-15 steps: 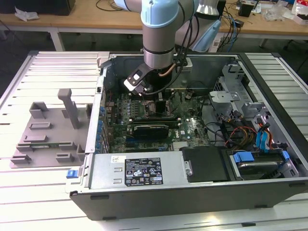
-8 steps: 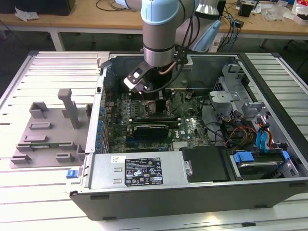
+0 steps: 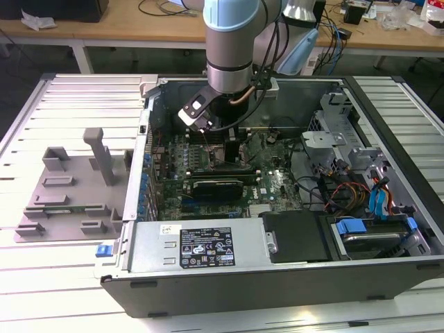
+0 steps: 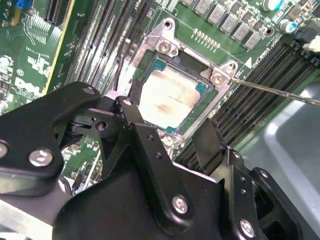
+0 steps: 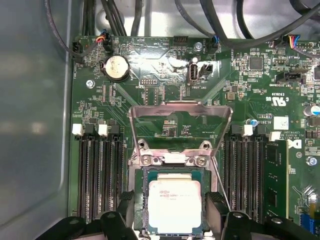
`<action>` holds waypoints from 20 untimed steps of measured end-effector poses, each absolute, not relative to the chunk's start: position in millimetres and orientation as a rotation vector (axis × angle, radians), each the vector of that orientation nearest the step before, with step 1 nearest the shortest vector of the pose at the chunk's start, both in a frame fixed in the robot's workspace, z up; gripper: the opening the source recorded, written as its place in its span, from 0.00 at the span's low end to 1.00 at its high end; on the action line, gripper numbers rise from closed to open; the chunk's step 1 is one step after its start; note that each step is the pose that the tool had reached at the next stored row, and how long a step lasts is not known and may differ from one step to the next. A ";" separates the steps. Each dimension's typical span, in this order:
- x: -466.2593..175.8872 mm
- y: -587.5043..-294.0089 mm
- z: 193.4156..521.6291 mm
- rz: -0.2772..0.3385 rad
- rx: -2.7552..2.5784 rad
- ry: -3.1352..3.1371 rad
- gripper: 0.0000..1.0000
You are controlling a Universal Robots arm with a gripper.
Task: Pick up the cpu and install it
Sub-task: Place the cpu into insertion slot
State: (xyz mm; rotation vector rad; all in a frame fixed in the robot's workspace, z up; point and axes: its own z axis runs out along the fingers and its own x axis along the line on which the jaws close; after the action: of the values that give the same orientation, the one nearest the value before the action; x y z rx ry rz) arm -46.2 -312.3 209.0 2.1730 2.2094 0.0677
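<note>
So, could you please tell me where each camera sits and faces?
Exterior view: off the arm, looking down into the open computer case; the arm reaches inside.
First wrist view: on the arm, facing straight down at the motherboard; the end effector straddles the cpu.
Second wrist view: on the arm, angled obliquely past the open end effector.
Both wrist views share the cpu in its socket.

Dull silvery metal cpu (image 5: 174, 206); glossy motherboard (image 5: 160, 67)

Upright arm (image 3: 229, 48), fingers (image 5: 216, 209) apart
</note>
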 end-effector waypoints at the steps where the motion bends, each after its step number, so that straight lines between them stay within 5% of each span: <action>1: -46.2 -312.3 209.1 0.068 2.173 2.209 0.68; 6: -46.2 -312.4 209.6 0.067 2.173 2.209 0.66; 7: -46.2 -312.4 209.8 0.067 2.173 2.209 0.53; 12: -46.2 -312.4 210.1 0.067 2.173 2.209 0.29; 14: -46.2 -312.4 210.3 0.067 2.173 2.209 0.11; 20: -46.2 -316.6 210.6 0.067 2.173 2.209 0.11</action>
State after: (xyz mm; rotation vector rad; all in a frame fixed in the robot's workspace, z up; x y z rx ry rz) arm -46.2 -316.6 210.6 2.1729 2.2095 0.0674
